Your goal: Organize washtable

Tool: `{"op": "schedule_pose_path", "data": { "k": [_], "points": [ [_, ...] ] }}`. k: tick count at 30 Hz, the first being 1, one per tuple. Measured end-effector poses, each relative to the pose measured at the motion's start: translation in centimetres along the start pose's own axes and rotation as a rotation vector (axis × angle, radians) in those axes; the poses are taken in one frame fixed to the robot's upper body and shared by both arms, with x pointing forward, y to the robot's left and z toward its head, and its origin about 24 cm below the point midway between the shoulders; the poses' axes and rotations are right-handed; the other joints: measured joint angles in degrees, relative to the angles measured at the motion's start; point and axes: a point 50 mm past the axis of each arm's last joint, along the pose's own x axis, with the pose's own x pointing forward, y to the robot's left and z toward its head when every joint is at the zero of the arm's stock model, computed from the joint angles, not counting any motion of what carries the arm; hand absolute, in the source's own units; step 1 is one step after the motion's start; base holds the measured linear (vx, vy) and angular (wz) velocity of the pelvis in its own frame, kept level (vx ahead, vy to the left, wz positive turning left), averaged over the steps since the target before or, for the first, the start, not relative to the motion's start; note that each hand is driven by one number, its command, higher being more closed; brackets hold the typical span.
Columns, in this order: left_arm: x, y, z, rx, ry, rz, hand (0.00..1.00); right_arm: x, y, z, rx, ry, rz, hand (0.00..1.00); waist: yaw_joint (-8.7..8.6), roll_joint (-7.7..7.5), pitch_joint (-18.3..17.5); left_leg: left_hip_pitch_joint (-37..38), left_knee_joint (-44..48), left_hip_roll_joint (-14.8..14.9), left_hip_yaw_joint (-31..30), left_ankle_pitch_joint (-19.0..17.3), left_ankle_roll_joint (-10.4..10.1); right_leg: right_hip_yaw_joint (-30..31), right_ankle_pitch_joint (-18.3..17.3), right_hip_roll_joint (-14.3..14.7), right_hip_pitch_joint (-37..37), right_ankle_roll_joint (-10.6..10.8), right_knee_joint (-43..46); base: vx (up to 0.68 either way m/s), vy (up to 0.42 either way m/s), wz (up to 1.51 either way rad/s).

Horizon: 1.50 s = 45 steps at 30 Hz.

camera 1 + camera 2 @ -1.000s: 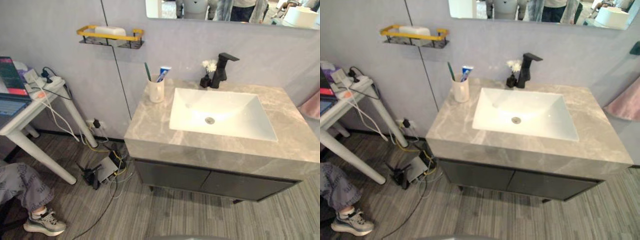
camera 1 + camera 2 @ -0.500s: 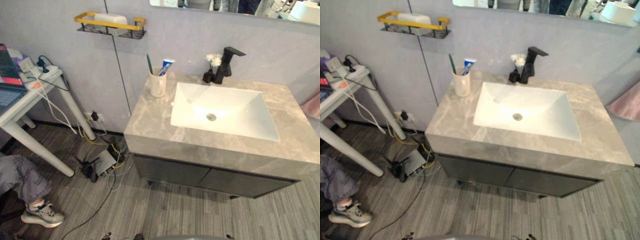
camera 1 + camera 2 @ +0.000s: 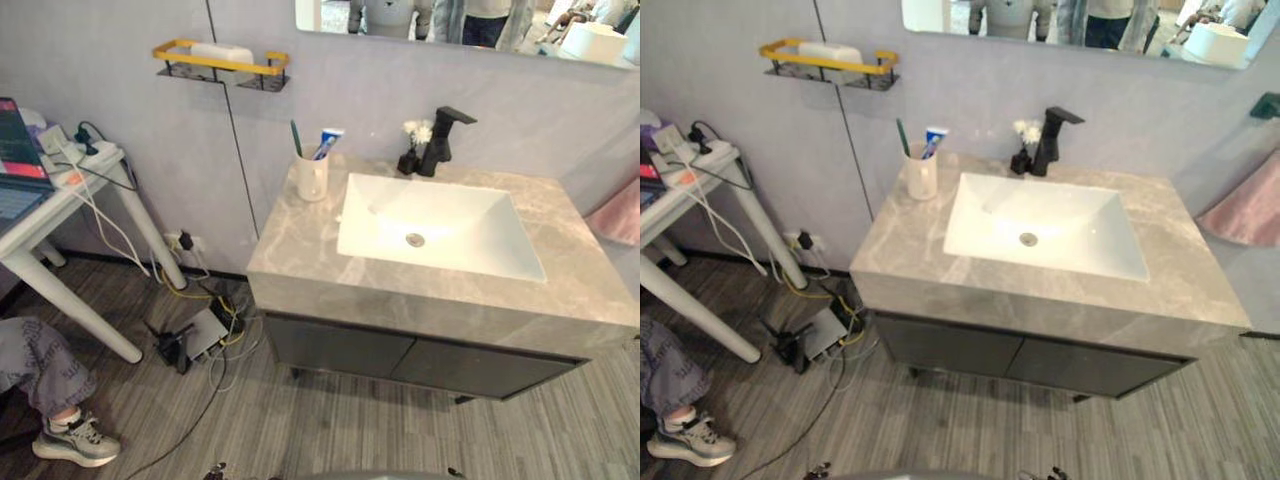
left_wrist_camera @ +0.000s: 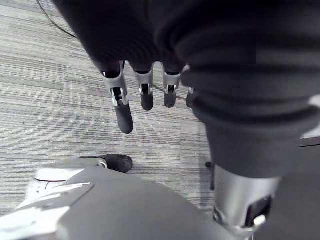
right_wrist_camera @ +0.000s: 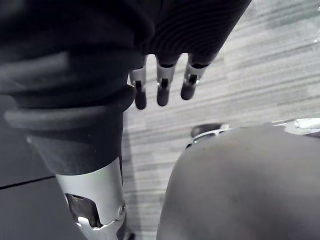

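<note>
Nothing on the washtable [image 3: 300,250] has moved since a second ago; only the head camera has shifted. Nearest, the left hand [image 4: 121,107] and right hand [image 5: 161,92] hang over the floor [image 4: 50,100], fingers straight and loose, holding nothing. The task looks barely begun, at the approach-and-survey step. Left of the basin [image 3: 440,225] stands a cup [image 3: 312,180] holding a toothbrush [image 3: 296,140] and toothpaste [image 3: 326,143]. Behind the basin are the black faucet [image 3: 440,140] and a small flower vase [image 3: 409,158]. The next move calls for stepping closer and raising a hand. Up and left of the basin, the white item on the yellow wall shelf [image 3: 220,62] is unclear. The mirror [image 3: 450,20] above is cut off.
</note>
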Motion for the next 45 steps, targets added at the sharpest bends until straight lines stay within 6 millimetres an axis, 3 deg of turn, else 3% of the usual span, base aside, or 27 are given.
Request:
{"op": "schedule_pose_path", "data": {
  "k": [26, 39, 43, 45],
  "points": [
    [0.02, 0.18, 0.05, -0.004, -0.004, -0.002, 0.00, 0.03, 0.25, 0.11, -0.033, -0.003, 0.010, 0.00, -0.16, -0.42, 0.13, -0.62, -0.35, -0.36, -1.22, 0.02, 0.01, -0.89, -0.35, -0.24, -0.04, 0.45, -0.21, 0.00, 0.000, 0.01],
    [-0.02, 0.25, -0.32, -0.025, 0.013, 0.000, 0.00, 0.14, 0.45, 0.47, -0.031, -0.010, 0.015, 0.00, -1.31, -0.52, 0.30, -0.70, -0.36, -0.42, -1.37, 0.02, 0.02, -1.03, -0.35, -0.28, 0.00, 0.46, -0.24, 0.00, 0.000, 0.00],
    [0.03, 0.33, -0.16, -0.024, 0.010, 0.002, 0.00, 0.16, 0.51, 0.55, -0.014, -0.013, 0.015, 0.00, -1.53, -0.98, 0.20, -2.09, 0.45, -1.69, -4.92, 0.08, 0.16, -4.29, -1.13, -1.42, 0.91, 1.07, 0.40, 0.00, -0.003, 0.44],
    [0.13, 0.39, 0.43, -0.025, -0.009, 0.002, 0.00, 0.06, 0.30, 0.09, 0.019, 0.000, 0.002, 0.00, -1.56, -1.67, 0.93, -5.03, 3.62, -4.47, -9.44, -0.73, 1.27, -9.10, -4.76, -4.36, 0.16, 2.27, 5.55, 0.05, 0.031, 1.44]
  ]
}}
